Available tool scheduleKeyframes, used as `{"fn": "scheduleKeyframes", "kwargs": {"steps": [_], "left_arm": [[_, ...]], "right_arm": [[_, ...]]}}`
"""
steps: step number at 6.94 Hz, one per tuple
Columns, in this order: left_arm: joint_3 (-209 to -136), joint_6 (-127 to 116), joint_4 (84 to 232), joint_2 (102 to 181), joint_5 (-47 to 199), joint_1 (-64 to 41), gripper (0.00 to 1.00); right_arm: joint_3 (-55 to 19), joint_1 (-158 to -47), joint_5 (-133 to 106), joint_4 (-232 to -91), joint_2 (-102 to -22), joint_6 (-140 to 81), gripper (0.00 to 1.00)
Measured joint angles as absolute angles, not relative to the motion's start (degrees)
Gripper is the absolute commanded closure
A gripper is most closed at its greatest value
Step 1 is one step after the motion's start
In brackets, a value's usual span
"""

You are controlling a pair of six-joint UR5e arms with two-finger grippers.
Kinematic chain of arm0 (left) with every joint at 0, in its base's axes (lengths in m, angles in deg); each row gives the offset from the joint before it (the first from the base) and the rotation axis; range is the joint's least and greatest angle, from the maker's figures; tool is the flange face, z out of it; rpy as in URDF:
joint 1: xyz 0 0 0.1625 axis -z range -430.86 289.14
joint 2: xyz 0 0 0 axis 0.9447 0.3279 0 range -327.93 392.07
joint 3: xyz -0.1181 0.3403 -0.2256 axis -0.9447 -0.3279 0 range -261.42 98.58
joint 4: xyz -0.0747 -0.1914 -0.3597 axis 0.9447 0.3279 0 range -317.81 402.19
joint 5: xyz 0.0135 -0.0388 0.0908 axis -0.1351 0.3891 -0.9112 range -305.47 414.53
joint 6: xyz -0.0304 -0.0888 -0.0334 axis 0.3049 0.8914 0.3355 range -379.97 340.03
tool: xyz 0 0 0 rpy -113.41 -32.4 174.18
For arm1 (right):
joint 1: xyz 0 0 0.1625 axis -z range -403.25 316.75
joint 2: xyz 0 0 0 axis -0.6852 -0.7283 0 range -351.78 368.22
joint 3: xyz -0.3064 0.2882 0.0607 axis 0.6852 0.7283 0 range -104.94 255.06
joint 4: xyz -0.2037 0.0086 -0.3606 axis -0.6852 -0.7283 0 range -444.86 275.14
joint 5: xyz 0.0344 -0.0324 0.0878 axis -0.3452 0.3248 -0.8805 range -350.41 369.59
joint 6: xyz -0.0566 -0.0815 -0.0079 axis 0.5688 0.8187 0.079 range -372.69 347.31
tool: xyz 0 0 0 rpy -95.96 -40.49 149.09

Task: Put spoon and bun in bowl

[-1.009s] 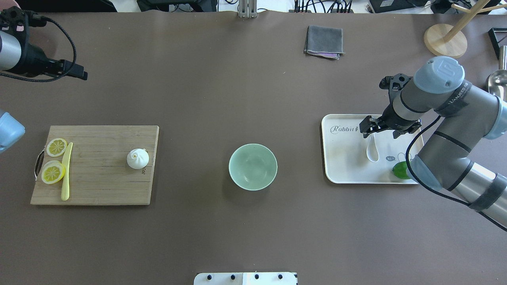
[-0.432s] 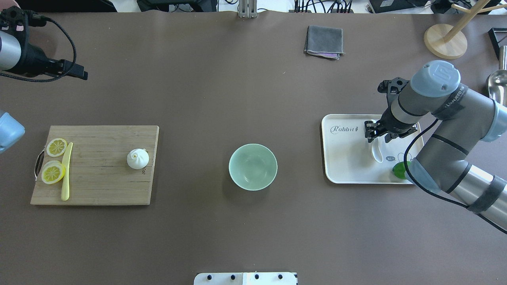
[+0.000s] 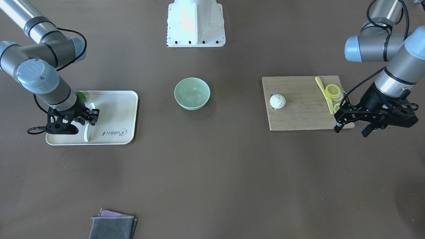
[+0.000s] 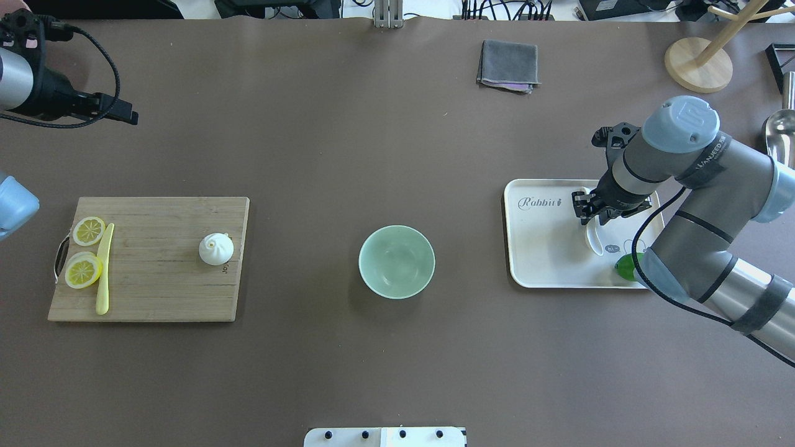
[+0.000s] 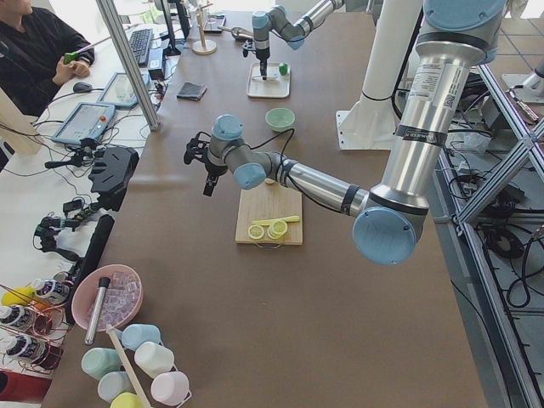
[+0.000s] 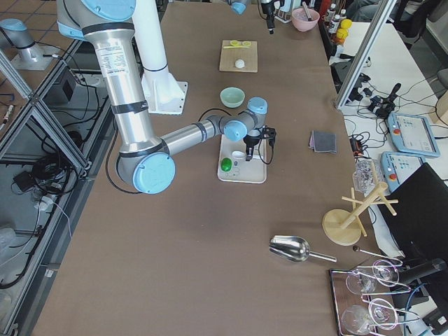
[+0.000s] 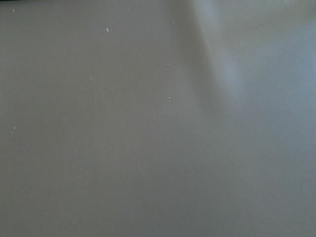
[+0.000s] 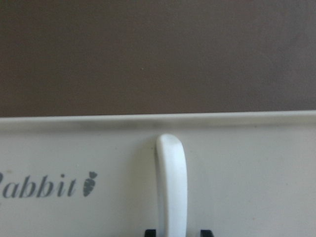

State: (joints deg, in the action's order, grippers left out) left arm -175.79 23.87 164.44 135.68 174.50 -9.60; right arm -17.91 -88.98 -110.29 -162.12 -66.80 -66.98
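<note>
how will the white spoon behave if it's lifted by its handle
The spoon has a smooth, rounded handle and looks hard, so it is probably stiff but slippery in a pinch. Its deep scoop lies away from the right gripper at the handle, so it may pivot downward.

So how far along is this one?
Nothing is done: the bowl is empty. In hand: the right gripper is down at the handle of the spoon, which lies on the white tray, not lifted. Remaining: carry it over, then the bun, which sits on the cutting board, the left gripper apart from it.
</note>
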Motion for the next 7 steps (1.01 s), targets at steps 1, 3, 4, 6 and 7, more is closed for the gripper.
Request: {"fn": "scheduleKeyframes", "kwargs": {"steps": [1,3,4,6,7], "left_arm": [[-175.81,23.83,164.44,135.69,174.5,-9.6,0.02],[-175.82,23.62,164.5,135.69,174.56,-9.6,0.02],[-175.76,23.58,164.64,135.69,174.58,-9.6,0.02],[-175.79,24.55,165.57,135.63,173.88,-11.28,0.02],[-176.24,26.29,166.87,135.29,172.08,-13.9,0.02]], "right_arm": [[-17.89,-88.96,-110.29,-162.11,-66.7,-67.13,1.0],[-18.58,-89.52,-110.87,-162.13,-65.73,-68.24,1.0],[-20.04,-90.4,-111.63,-162.31,-65.4,-69.2,1.0],[-23.1,-92.18,-114.34,-162.81,-64.35,-71.8,1.0],[-23.79,-92.48,-115.09,-162.87,-63.23,-73.76,1.0]]}}
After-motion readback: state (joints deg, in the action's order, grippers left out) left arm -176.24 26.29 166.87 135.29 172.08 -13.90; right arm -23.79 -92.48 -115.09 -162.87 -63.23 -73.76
